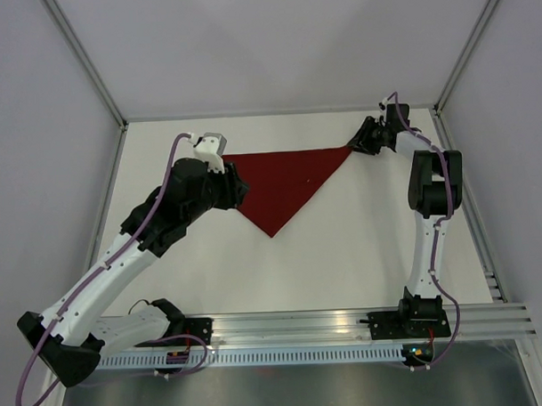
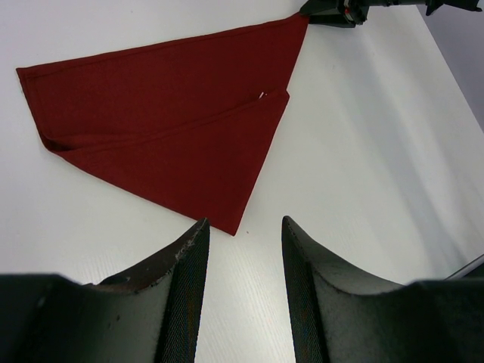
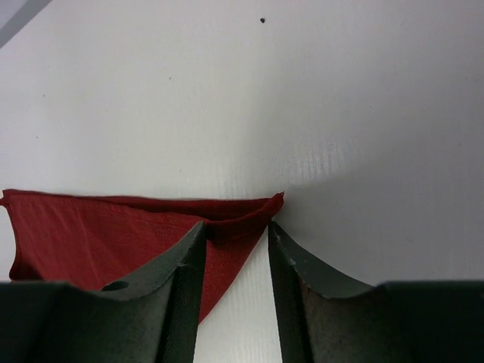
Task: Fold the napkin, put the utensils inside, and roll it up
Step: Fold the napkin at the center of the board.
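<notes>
napkin (image 2: 166, 113) overlap clearest from left wrist

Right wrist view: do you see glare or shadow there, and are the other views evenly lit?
Right wrist view: a soft dark shadow on the table near the napkin; left wrist view: cloth sharp, left gripper's fingers dark; top external view: soft, even light.

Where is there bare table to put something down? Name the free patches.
Widest: the table between the near tip of the napkin, the base rail, the left arm and the right arm. Also the strip between its far edge and the back wall. Crowded: the napkin's far corners, with the left fingers and right fingers there.
</notes>
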You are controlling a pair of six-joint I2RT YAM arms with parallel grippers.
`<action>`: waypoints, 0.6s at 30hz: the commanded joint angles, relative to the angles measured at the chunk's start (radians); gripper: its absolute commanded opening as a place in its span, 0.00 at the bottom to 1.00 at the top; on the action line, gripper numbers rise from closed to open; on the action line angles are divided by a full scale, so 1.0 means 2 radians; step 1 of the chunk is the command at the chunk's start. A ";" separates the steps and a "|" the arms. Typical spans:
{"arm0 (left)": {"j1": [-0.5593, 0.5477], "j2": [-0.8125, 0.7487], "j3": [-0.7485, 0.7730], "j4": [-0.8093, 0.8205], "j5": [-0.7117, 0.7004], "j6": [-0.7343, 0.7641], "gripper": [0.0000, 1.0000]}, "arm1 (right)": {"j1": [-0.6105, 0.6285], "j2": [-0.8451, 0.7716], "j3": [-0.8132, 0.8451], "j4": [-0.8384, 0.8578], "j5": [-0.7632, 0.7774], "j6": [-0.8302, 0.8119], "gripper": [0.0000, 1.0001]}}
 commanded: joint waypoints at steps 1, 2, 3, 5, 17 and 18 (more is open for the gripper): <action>0.001 0.000 -0.003 0.016 0.006 -0.015 0.49 | -0.001 0.018 -0.001 0.011 -0.017 0.024 0.43; 0.001 -0.001 -0.004 0.016 0.006 -0.016 0.49 | -0.001 0.018 0.000 0.017 -0.019 0.027 0.38; 0.002 -0.002 -0.005 0.016 0.006 -0.015 0.49 | -0.001 0.018 0.000 0.018 -0.019 0.027 0.35; 0.001 -0.003 -0.005 0.016 0.005 -0.016 0.49 | -0.001 0.017 -0.002 0.025 -0.020 0.027 0.29; 0.001 -0.002 -0.007 0.016 0.009 -0.021 0.48 | 0.016 -0.062 -0.022 0.047 0.000 -0.023 0.16; 0.002 -0.002 -0.007 0.016 0.009 -0.022 0.48 | 0.020 -0.077 -0.021 0.043 0.007 -0.039 0.15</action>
